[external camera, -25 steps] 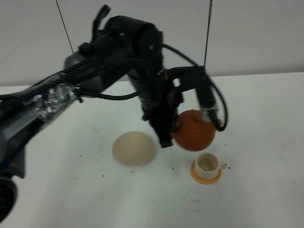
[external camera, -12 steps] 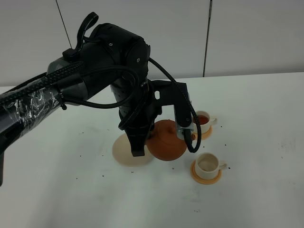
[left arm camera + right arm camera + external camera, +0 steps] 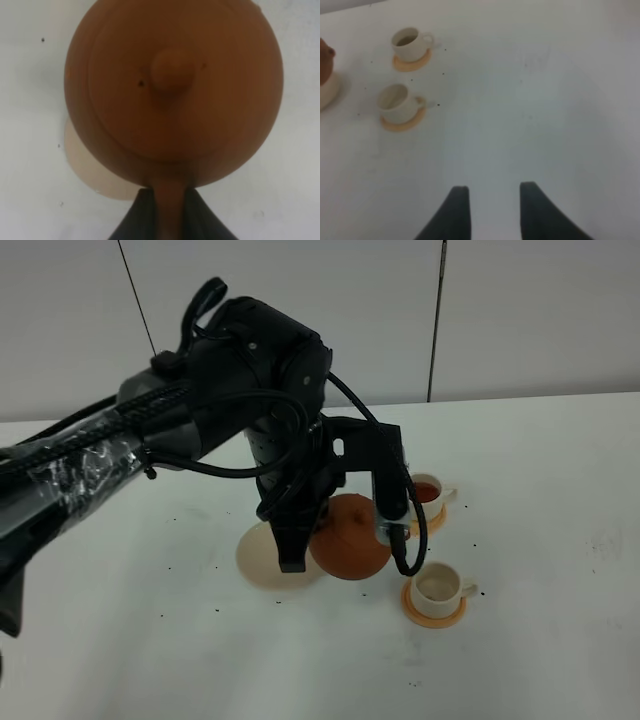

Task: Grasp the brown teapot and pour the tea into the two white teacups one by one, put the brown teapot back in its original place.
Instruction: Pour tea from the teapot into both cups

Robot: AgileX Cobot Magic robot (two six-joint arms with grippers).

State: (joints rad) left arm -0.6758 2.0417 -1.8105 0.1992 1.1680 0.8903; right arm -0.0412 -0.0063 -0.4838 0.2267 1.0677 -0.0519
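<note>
I take this for a robotics lab: plain white tabletop [image 3: 560, 660], blank pale panelled wall [image 3: 540, 310] on the far side, my cable-draped arm [image 3: 90, 460] wrapped in plastic film.

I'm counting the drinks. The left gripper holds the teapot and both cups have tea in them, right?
Not quite. The left gripper holds the teapot, but only the far cup has tea; the near cup looks empty, as the exterior high view shows.
</note>
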